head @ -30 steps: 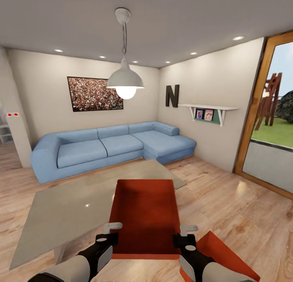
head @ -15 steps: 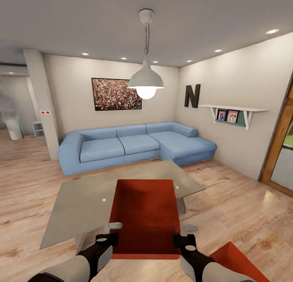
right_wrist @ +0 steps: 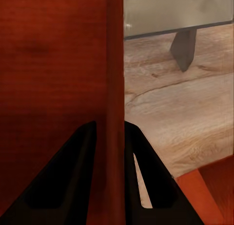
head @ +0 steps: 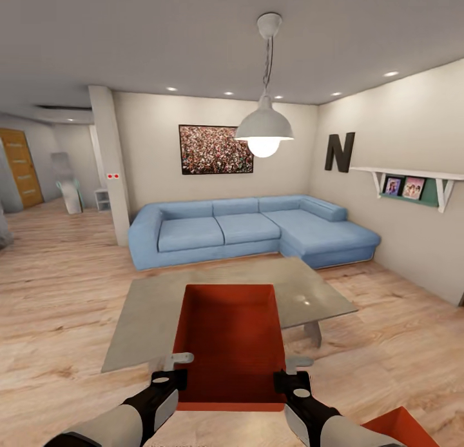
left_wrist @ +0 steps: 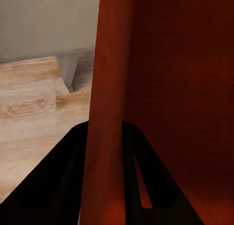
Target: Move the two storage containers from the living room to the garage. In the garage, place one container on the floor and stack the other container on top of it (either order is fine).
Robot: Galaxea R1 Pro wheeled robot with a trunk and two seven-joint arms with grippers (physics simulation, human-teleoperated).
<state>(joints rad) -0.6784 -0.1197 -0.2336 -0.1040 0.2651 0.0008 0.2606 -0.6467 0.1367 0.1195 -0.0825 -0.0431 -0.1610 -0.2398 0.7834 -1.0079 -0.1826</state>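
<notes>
Your left pincer (head: 173, 368) clamps the left wall of the storage container (head: 229, 344), and your right pincer (head: 291, 372) clamps its right wall, one finger on each side. You hold it level over the wooden floor (head: 58, 318), in front of the grey surface (head: 148, 311). It is a plain orange-red open box with thin smooth walls. A second container's corner (head: 403, 427) shows low beside your right arm.

My view swung left: sofa (head: 251, 231) now sits right of centre, glass door gone from sight, hallway with orange door (head: 20, 168) now showing left of sofa. Second container (head: 403, 429) on floor reduced to corner.
</notes>
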